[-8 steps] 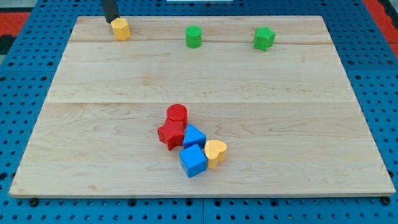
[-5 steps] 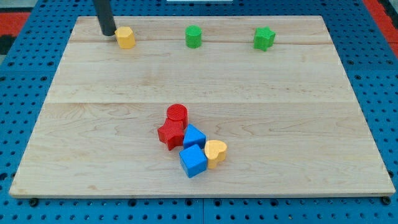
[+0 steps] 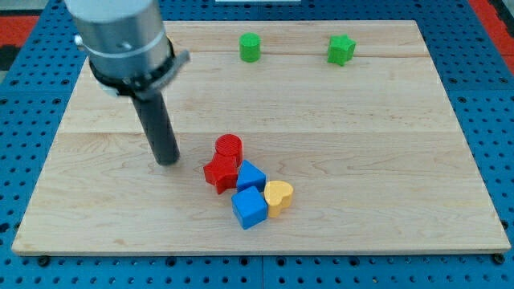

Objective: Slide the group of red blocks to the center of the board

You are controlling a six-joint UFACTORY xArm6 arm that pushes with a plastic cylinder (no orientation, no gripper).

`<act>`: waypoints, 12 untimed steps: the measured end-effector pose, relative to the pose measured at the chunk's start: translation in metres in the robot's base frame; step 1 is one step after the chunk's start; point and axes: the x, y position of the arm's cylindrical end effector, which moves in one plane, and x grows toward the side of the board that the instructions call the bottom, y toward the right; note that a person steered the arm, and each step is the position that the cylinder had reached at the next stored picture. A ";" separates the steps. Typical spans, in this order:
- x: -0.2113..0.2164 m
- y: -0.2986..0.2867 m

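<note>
Wooden board (image 3: 337, 120) on blue pegboard surface (image 3: 24, 160), red strip at the view's top corners. Left to right:

Arm's grey cylindrical body (image 3: 120, 36) at the view's upper left, covering that corner of board. Dark rod dropping from it, my tip (image 3: 168, 161) down on the wood, left of centre. No claw on this rig, so nothing to call released or clenched; tip touching no block. Tip just left of the red group, small gap of bare wood between.

Red star-shaped block (image 3: 218, 172) next, nearest to tip, slightly lower in view than tip end. Red cylinder (image 3: 229, 148) touching it at the view's upper right. Both red blocks sitting a bit left of and below board centre.

Blue block (image 3: 251, 175), triangular, pressed against red star's right side. Blue cube (image 3: 249, 208) just below it, toward the view's bottom. Yellow heart-shaped block (image 3: 279, 195) touching the blue cube's right side. All five forming one tight cluster.

Green cylinder (image 3: 250, 47) near the view's top edge, roughly above the cluster, well apart from it. Green star-shaped block (image 3: 340, 50) further right along the same top row, well apart from green cylinder. Right part of board holding only wood grain and plank seams.
</note>
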 end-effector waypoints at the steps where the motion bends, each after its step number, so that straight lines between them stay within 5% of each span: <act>1: 0.037 0.049; 5: 0.043 0.066; 12: -0.010 0.074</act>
